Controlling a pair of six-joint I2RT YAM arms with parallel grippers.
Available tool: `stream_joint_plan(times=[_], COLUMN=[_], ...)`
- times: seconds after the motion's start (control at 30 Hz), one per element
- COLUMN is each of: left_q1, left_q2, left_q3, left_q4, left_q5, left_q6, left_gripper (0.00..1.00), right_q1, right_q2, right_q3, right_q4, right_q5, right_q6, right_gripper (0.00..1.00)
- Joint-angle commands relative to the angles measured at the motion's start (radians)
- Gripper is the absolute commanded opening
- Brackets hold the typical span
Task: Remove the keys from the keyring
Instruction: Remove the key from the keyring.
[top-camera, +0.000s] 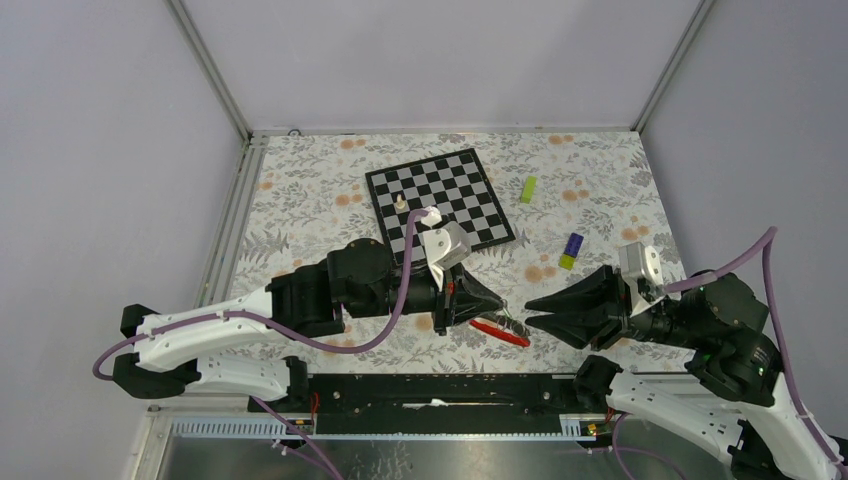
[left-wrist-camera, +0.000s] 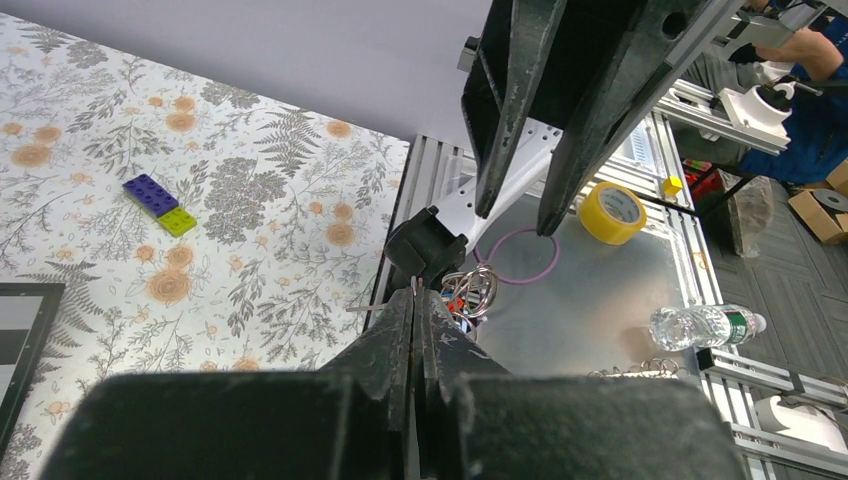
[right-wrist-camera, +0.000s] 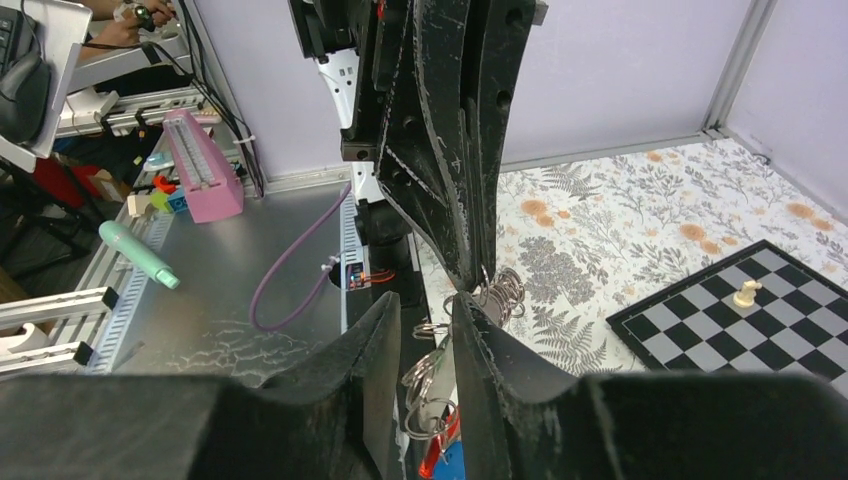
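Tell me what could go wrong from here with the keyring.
The left gripper pinches the keyring only at its very tip, so a tug could pull it free.
The right gripper has its jaws apart just short of the dangling rings and keys; closing on them may catch several loops rather than one key.
Both grippers' tips nearly meet above the red strap and could collide.
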Motion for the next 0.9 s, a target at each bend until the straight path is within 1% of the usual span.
stream_joint_plan(times=[0.0, 0.23, 0.3, 0.47, 0.73, 0.87], left_q1=[0.002, 0.002, 0.002, 0.002, 0.002, 0.002], left_q2=[-0.014, -0.016, -0.016, -0.02, -0.016, -0.015], left_q3=[0.045, 0.046, 0.046, 0.044, 0.046, 0.048], left_q4=[0.044, 0.045, 0.047, 0.054, 0.056, 0.056], left_q5=[-0.039, -0.062, -0.065, -0.053, -0.039, -0.028], left_q6=[-0.002, -0.007, -0.005, -0.004, -0.007, -0.005], left_gripper=[0.0, 0.0, 0.0, 0.0, 0.0, 0.0], right_q1=[-0.001, 0.0, 0.0, 0.0, -0.001, 0.0], right_q2=[0.012, 0.037, 0.04, 0.012, 0.021, 0.015], right_q3=[-0.01, -0.048, -0.06, -0.088, -0.12, -0.128], right_q4=[0.081, 0.152, 0.159, 0.148, 0.158, 0.151], right_q5=[-0.037, -0.159, -0.174, -0.101, -0.135, -0.112], right_q6=[0.01, 0.076, 0.084, 0.072, 0.106, 0.095], right_gripper=[0.32, 0.3, 0.29, 0.27, 0.28, 0.29])
